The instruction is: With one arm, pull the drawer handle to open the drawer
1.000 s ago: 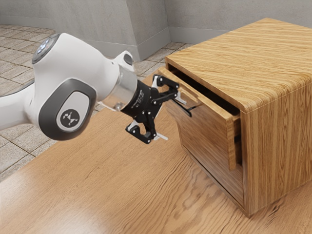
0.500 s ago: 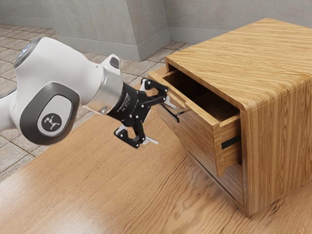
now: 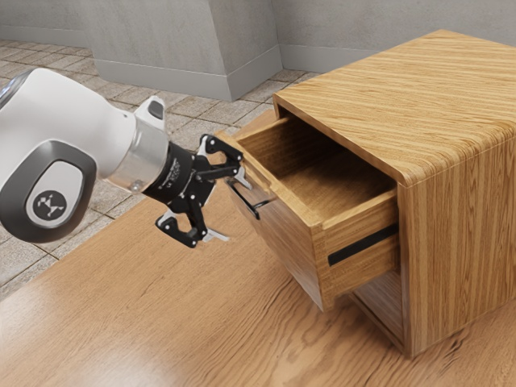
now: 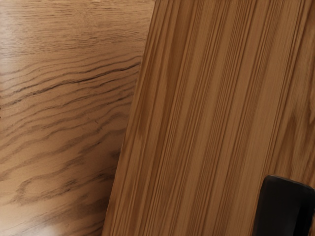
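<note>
Drawer (image 3: 286, 230): you pulled it further out of the cabinet (image 3: 451, 201) than before, and its interior showed.
Gripper (image 3: 232, 210): fingers stood spread, one seemingly hooked behind the handle (image 3: 246, 197); it had retreated with the drawer.

The cabinet (image 3: 451, 121) showed warm wood with a bold striped grain and a soft satin finish. The drawer (image 3: 290, 234) matched it, and up close in the wrist view its front (image 4: 211, 113) ran in fine, straight, smooth lines. The handle (image 3: 246, 197) looked dark and matt. The table (image 3: 161, 322) was wood too, with wavier grain and a pale sheen. The arm (image 3: 56, 161) wore a smooth white shell with a grey panel, and the gripper (image 3: 232, 208) was matt black. The floor tiles (image 3: 48, 64) looked beige and stony, the wall (image 3: 161, 32) plain matt grey.
</note>
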`<state>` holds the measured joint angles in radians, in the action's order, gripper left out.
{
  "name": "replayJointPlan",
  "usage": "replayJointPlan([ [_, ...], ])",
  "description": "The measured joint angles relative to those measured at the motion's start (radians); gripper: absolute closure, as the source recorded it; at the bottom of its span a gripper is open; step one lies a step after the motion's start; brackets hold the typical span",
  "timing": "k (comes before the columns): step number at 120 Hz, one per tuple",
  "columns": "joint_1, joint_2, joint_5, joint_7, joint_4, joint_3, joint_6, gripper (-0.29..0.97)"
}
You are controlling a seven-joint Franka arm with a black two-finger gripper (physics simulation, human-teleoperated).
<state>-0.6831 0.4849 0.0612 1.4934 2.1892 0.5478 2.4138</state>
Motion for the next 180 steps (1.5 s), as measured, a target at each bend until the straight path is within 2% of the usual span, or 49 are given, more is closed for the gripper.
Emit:
replayJointPlan([
  [31, 0.029, 0.046, 0.065, -0.007, 0.032, -0.020, -0.024, 0.01],
  [47, 0.082, 0.066, 0.037, -0.012, 0.038, -0.071, -0.029, 0.03],
  [66, 0.096, 0.100, 0.016, -0.016, 0.063, -0.109, -0.036, 0.02],
  [98, 0.099, 0.158, 0.013, -0.016, 0.125, -0.122, -0.054, 0.01],
  [138, 0.145, 0.248, 0.038, -0.016, 0.171, -0.152, -0.093, 0.01],
  [146, 0.220, 0.297, 0.039, -0.014, 0.173, -0.229, -0.117, 0.01],
  [152, 0.344, 0.377, 0.034, -0.014, 0.132, -0.332, -0.169, 0.01],
  [160, 0.508, 0.476, 0.025, -0.013, -0.033, -0.448, -0.293, 0.01],
  [170, 0.622, 0.474, 0.018, -0.012, -0.299, -0.485, -0.481, 0.01],
  [180, 0.660, 0.443, 0.017, -0.010, -0.384, -0.490, -0.613, 0.01],
])
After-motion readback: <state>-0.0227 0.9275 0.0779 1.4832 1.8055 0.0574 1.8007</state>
